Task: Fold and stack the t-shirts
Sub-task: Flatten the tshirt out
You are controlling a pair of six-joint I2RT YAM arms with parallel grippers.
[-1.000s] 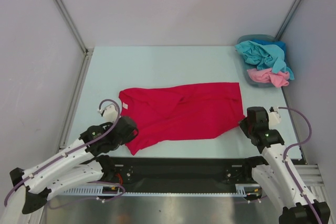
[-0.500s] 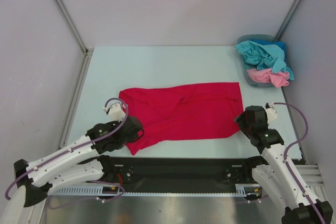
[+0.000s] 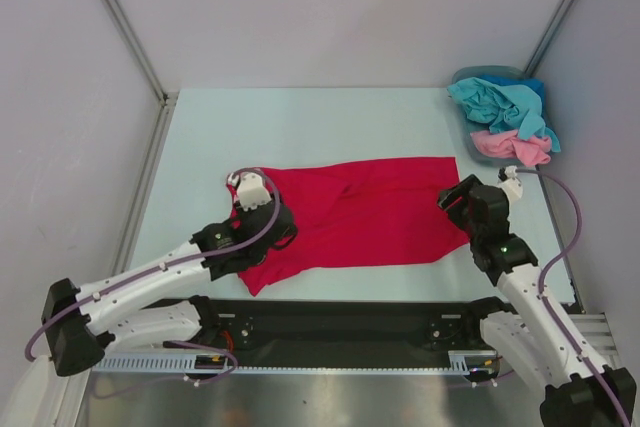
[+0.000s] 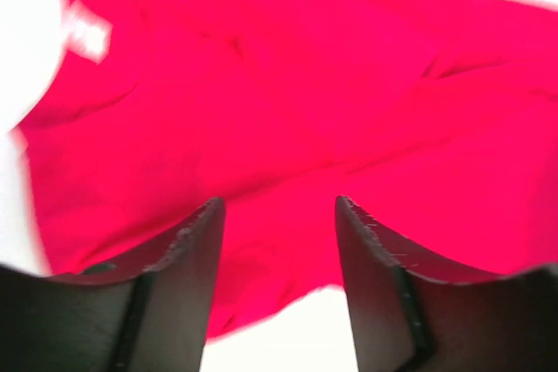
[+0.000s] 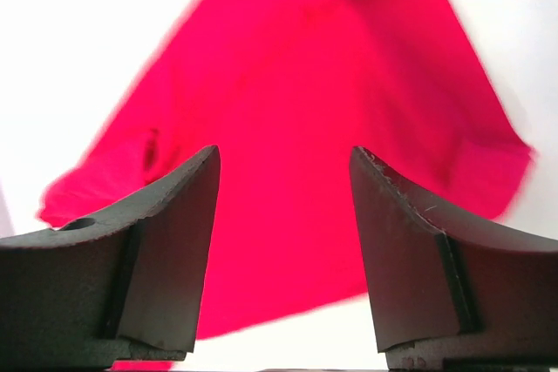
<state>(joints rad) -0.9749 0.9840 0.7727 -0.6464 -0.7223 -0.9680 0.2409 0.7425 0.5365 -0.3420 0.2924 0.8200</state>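
Red t-shirt (image 3: 350, 212) spread out, left pincer (image 4: 277, 206) agape above it; right pincer (image 5: 284, 154) likewise

Left gripper (image 4: 279, 206) and right gripper (image 5: 283, 158) both hang well above the table, jaws apart

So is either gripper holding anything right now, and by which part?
Nothing is held. The left gripper and right gripper are both open above the red t-shirt.
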